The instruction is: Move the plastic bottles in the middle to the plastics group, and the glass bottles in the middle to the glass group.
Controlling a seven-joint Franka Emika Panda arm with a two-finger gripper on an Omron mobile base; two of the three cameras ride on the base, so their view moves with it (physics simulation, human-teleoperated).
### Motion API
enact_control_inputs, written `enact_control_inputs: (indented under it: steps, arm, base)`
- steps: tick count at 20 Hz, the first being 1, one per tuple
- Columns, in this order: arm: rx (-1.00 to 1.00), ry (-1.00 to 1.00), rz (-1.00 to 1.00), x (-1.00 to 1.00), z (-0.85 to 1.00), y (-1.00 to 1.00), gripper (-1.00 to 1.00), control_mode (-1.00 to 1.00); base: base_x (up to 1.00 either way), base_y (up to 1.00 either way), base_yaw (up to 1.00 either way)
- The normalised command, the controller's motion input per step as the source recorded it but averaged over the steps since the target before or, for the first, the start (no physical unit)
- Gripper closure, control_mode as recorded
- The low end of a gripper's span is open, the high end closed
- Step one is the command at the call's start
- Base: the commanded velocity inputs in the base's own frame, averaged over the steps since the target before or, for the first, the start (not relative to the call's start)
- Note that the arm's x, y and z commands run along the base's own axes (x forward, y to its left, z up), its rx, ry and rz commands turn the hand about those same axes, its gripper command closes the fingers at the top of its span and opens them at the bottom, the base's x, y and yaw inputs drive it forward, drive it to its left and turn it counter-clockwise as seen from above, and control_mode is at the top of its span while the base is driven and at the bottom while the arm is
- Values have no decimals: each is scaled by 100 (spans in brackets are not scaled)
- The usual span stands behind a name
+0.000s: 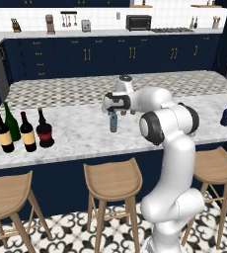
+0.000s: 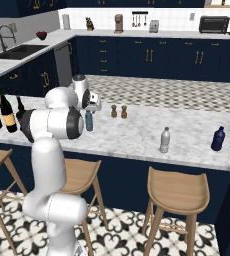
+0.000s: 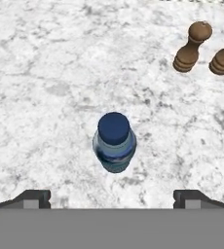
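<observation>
Judged well along, with one bottle left.

At the left edge of the left base view, stood four glass bottles in one cluster on the marble desk (image 1: 76, 129): dark wine bottle (image 1: 3, 133) with tan label, tall green bottle (image 1: 11, 121) behind it, slim wine bottle (image 1: 27, 132) with yellow-tan label, then squat bottle (image 1: 45, 130) with red band. Seemed, then, to have the glass finished, all four glass bottles being together in the glass group.

In mid frame, stood the pale-blue plastic bottle (image 1: 113, 122) upright and alone on the desk, just under the hand (image 1: 112, 111). In the hand view, showed the bottle (image 3: 114, 142) from above, centred between the fingertips (image 3: 34, 198) at lower left and lower right, set wide open, gripping nothing, apart from the bottle.

At right of the right base view, waited the plastics group: clear-grey bottle (image 2: 164, 140) and navy bottle (image 2: 217, 138), well apart from the pale-blue one. Remained: descent, grasp, carry rightward, release beside them.
</observation>
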Motion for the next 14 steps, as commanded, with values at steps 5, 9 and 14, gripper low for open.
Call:
enact_control_inputs:
  steps: [5, 9, 14]
  arm:
    - [0, 0, 0, 4, -23, 0, -100, -100]
    - [0, 0, 0, 2, -25, 0, -100, -100]
    - [0, 0, 0, 11, -13, 0, -100, -100]
  base:
    - [0, 0, 0]
    - [0, 0, 0]
    - [0, 0, 0]
